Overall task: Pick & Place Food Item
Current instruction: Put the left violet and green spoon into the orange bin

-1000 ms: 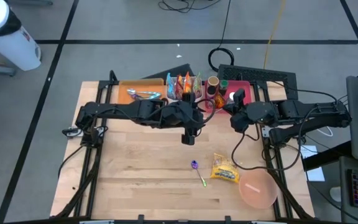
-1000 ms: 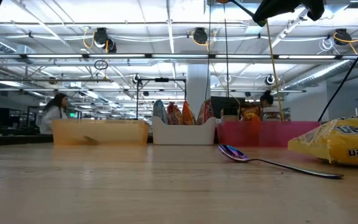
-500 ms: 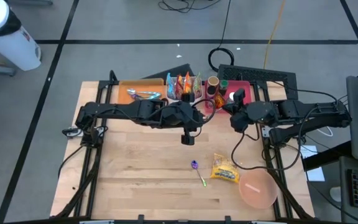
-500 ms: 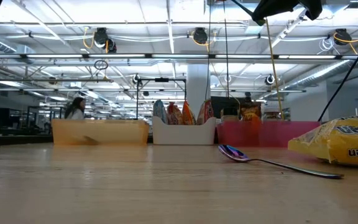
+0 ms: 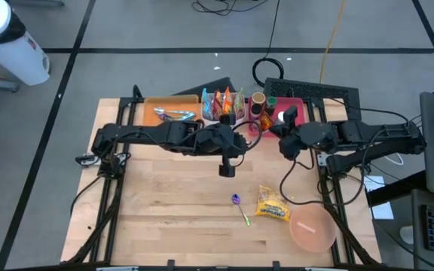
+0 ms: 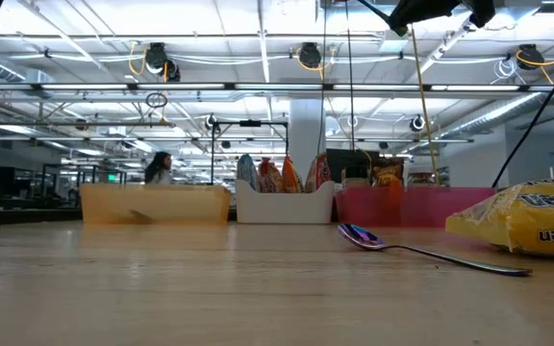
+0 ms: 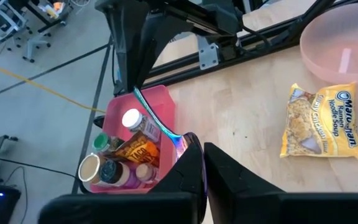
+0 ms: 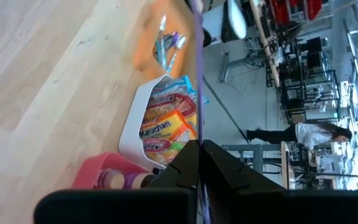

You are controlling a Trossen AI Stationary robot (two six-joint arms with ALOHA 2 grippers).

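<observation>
We read "Maruchan Ramen Noodle Soup" on the crinkled yellow noodle packet (image 7: 319, 121), lying flat on the wooden table (image 5: 164, 203) between a glossy purple spoon (image 5: 240, 208) and a round pink bowl (image 5: 313, 229). The left gripper (image 5: 227, 170) hangs above bare wood, jaws together. The right gripper (image 5: 285, 118), jaws together, sits by the pink bin (image 7: 160, 106) of bottles.

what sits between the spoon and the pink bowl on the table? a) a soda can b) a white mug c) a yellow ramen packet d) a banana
c: in the high view the yellow ramen packet lies flat on the wood, with the spoon on one side and the pink bowl on the other.
</observation>
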